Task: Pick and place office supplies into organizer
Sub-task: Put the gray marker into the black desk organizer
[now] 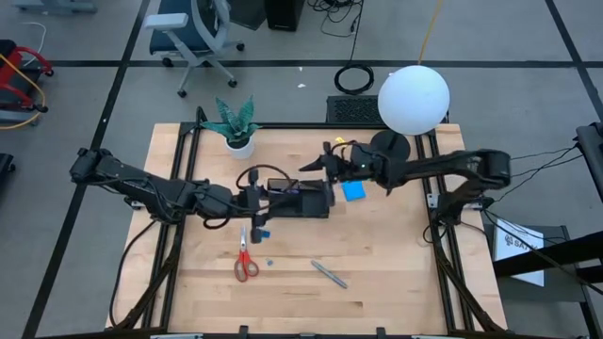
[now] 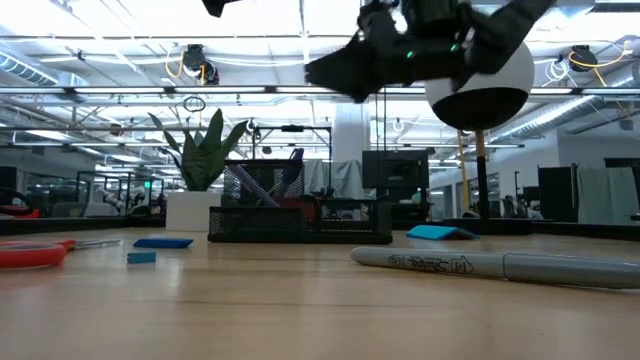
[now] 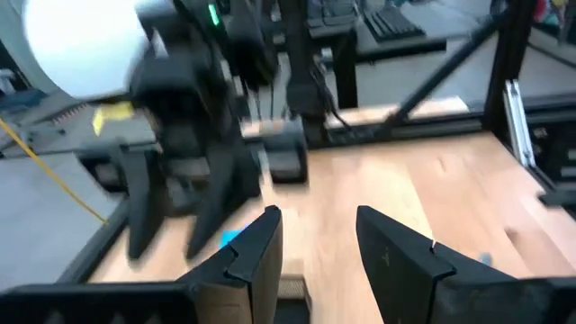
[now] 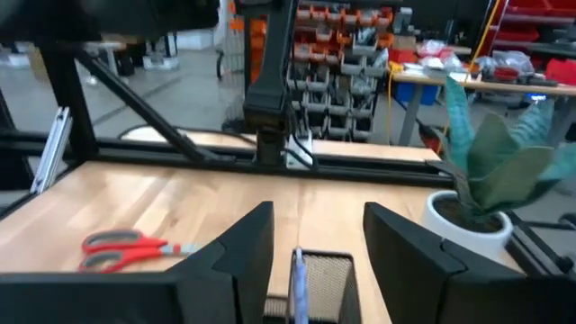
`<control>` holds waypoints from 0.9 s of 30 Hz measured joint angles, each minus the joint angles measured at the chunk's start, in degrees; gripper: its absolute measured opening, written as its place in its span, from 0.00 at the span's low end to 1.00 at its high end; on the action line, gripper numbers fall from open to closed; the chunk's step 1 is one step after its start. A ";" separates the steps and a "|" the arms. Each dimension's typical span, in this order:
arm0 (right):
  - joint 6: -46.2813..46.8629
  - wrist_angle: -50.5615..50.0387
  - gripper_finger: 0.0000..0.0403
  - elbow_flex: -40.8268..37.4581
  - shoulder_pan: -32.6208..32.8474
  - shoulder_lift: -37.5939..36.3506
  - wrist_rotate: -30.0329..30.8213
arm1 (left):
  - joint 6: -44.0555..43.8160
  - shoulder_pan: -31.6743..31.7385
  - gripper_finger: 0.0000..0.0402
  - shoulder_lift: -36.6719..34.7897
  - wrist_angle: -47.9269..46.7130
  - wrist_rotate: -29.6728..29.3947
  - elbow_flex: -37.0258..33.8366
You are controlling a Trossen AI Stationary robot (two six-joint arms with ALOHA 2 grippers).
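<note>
The right tool (image 4: 310, 256), fingers released, hovers directly above the organizer (image 4: 317, 279); a pen (image 4: 298, 283) stands beneath it. The left tool (image 3: 317, 256) waits beside, also released and empty.

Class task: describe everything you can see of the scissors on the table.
The scissors have red loop handles and short metal blades, shut as far as can be seen. They lie flat on the bare wooden table, handles toward its front edge, blades pointing to the back edge. Nothing touches them; a tiny blue block lies just beside them, apart.
</note>
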 joint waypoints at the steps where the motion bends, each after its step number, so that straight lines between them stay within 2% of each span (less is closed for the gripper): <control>1: -0.61 -2.95 0.40 0.00 0.00 -2.06 0.02 | -0.07 -0.17 0.38 0.01 -1.10 0.27 0.00; 8: -1.76 -19.41 0.39 0.00 0.00 -14.64 0.15 | -0.12 -0.84 0.38 0.80 -4.65 3.43 0.00; 14: -2.67 -28.20 0.38 0.00 0.00 -21.03 0.41 | 2.03 -0.73 0.38 3.98 -4.86 5.39 0.00; 20: -3.09 -32.82 0.38 0.00 0.00 -23.50 6.13 | 3.14 -0.31 0.40 8.71 -8.42 9.03 2.88; 27: -3.51 -33.82 0.38 0.00 0.00 -23.50 7.65 | 5.05 -0.31 0.47 19.38 -18.17 11.45 12.44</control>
